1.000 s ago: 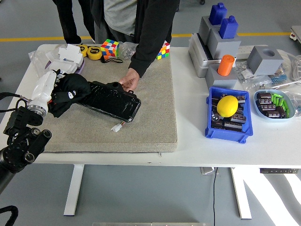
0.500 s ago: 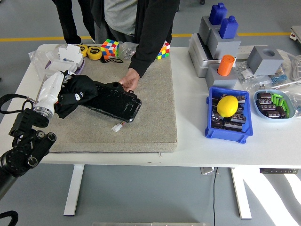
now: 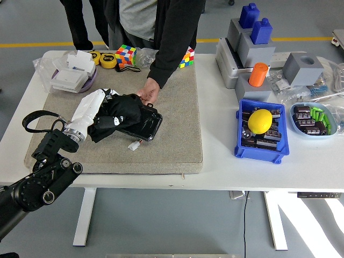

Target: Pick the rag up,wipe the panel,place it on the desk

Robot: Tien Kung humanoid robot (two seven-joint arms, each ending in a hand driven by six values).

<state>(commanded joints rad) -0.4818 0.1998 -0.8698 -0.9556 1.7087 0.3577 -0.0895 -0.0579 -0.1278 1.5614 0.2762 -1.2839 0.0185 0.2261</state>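
A black rag (image 3: 119, 112) is bunched on top of the glossy black panel (image 3: 148, 124), which lies on the grey mat (image 3: 161, 145). My left hand (image 3: 94, 110), white with dark fingers, is shut on the rag and presses it onto the panel's left and middle part. Only the panel's right end shows. A person's hand (image 3: 148, 91) rests on the panel's far edge, holding it down. The right arm is out of the picture.
A small white connector (image 3: 134, 145) lies on the mat by the panel. Rubik's cubes (image 3: 125, 55), tape measures and a white box (image 3: 71, 75) sit at the back left. A blue bin (image 3: 260, 131) with a yellow ball, grey blocks and a blue tray stand at the right.
My left hand has slid the rag to the right along the panel, from its left end to its middle. The person's hand and the panel have stayed put.
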